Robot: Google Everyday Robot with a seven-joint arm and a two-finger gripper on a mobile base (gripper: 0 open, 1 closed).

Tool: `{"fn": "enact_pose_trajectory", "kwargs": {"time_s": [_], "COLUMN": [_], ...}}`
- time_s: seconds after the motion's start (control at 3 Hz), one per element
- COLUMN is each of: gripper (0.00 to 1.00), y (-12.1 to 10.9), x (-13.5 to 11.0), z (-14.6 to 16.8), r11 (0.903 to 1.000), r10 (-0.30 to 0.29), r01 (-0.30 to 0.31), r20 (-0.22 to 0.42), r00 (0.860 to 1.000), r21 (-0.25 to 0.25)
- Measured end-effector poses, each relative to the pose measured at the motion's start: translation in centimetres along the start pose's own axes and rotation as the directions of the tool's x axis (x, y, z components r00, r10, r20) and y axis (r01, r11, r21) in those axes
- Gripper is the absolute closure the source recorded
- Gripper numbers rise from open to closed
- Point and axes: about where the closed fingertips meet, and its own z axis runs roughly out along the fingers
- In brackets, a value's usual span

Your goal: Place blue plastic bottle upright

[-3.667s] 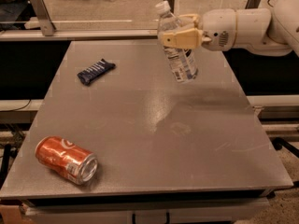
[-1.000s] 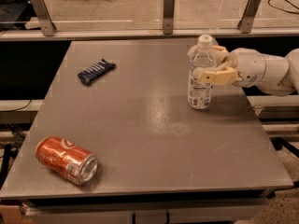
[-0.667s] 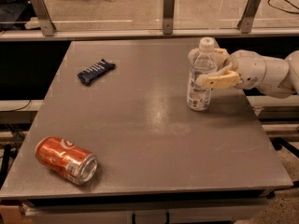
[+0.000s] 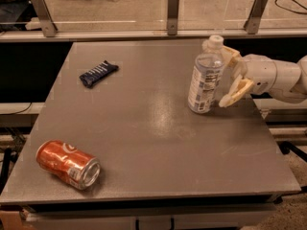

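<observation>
The blue plastic bottle is clear with a white cap and a white-bluish label. It stands upright on the grey table, right of centre. My gripper reaches in from the right, its fingers spread apart. One finger sits just right of the bottle's lower half; the other is behind the bottle near its neck. The fingers are off the bottle.
A dark blue snack wrapper lies at the far left of the table. An orange-red soda can lies on its side near the front left corner. A rail with posts runs behind the table.
The bottle went from held tilted in the air to standing upright on the table. My gripper has since opened and drawn slightly back to the right.
</observation>
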Motion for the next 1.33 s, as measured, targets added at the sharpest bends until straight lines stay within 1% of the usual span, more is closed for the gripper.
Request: {"fn": "enact_pose_trajectory", "kwargs": {"time_s": [0.33,0.67,1.0,1.33], "gripper": [0.0,0.0,0.0,0.0], "y": [0.0,-0.4,-1.3,-1.7], "x": [-0.9,-3.6,-8.6,-10.0], "z": [-1.5,-5.5,-11.5,-13.4], "r11": [0.9993,0.9914,0.9506,0.9309], "r10": [-0.021,-0.049,-0.053,-0.06], "r01": [0.023,0.078,0.184,0.224], "r20": [-0.08,-0.258,-0.454,-0.485], "r00": [0.997,0.965,0.889,0.873], "r21": [0.03,0.105,0.25,0.288]}}
